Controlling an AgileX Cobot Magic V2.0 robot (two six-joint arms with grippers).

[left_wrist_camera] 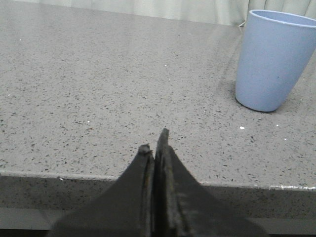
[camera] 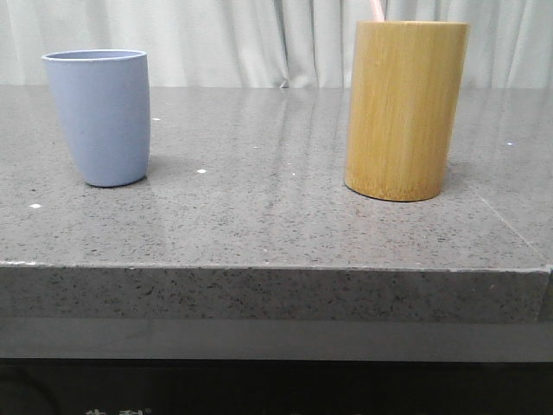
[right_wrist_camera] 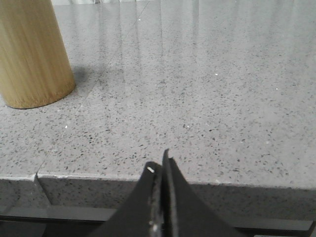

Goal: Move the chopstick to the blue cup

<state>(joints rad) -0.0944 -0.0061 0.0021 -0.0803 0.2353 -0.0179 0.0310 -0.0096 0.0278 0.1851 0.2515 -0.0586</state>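
Observation:
The blue cup [camera: 99, 117] stands upright at the left of the grey stone table [camera: 259, 216]; the left wrist view shows this blue cup [left_wrist_camera: 274, 59] too. At the right stands a taller bamboo cylinder [camera: 404, 110], and a short pale pink tip of the chopstick [camera: 376, 9] pokes out above its rim. The rest of the chopstick is hidden inside. My left gripper [left_wrist_camera: 154, 140] is shut and empty, hovering at the table's front edge, well short of the cup. My right gripper [right_wrist_camera: 160, 160] is also shut and empty at the front edge, apart from the bamboo cylinder [right_wrist_camera: 30, 52].
The table's front edge [camera: 259, 268] drops off just in front of both grippers. A seam in the stone [camera: 510, 226] runs near the right end. Pale curtains [camera: 251, 39] hang behind the table. Open tabletop lies between the two containers.

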